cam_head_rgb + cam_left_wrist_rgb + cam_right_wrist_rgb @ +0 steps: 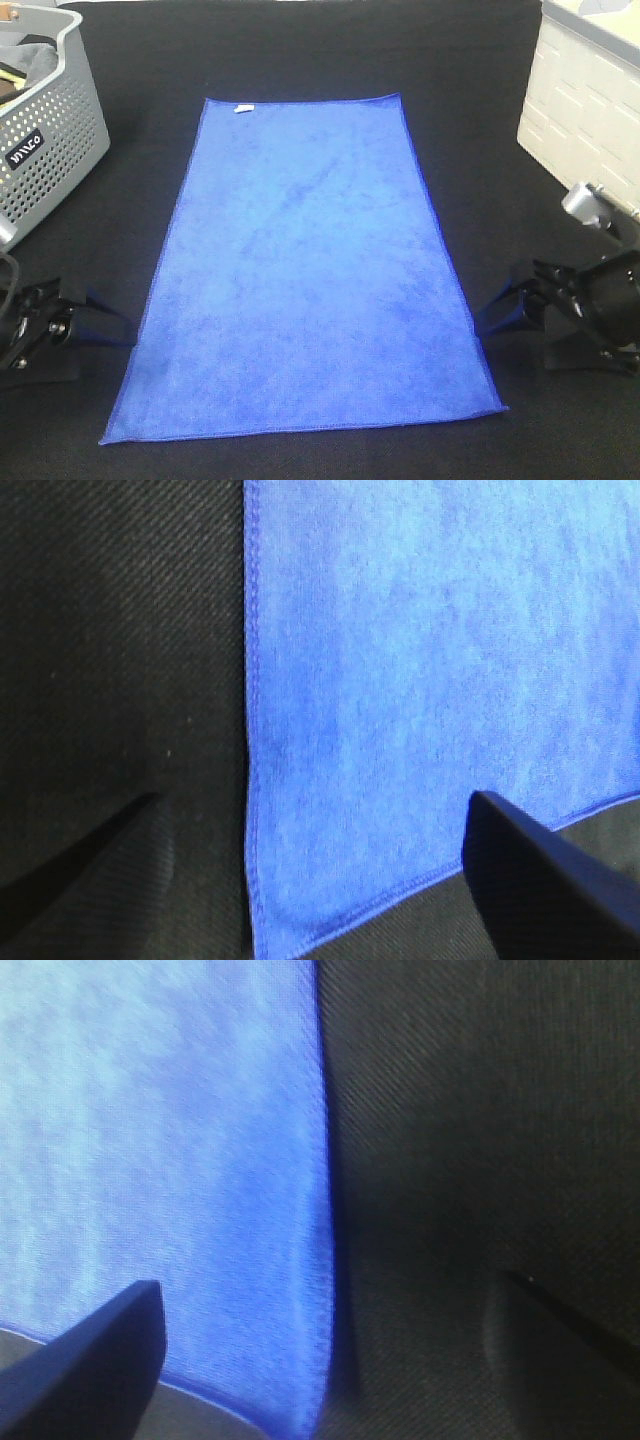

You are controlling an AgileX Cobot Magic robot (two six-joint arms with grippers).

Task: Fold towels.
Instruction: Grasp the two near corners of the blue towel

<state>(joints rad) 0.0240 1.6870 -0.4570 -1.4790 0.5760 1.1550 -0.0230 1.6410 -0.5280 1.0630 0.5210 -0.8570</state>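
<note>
Towel (305, 270), blue, one: spread flat and unfolded, centred on the dark surface (300, 50), short hem nearest the robot.

Left to right:
- Grey basket (55, 130), apart from the towel.
- Left gripper (112, 322), jaws wide, low beside the towel's left long edge near the front corner.
- Right gripper (490, 318), jaws wide, likewise at the right edge.
- White box (585, 95).

Handling, as judged: pinch both edges at matching points, lift together, carry level so the corners meet the far hem.
</note>
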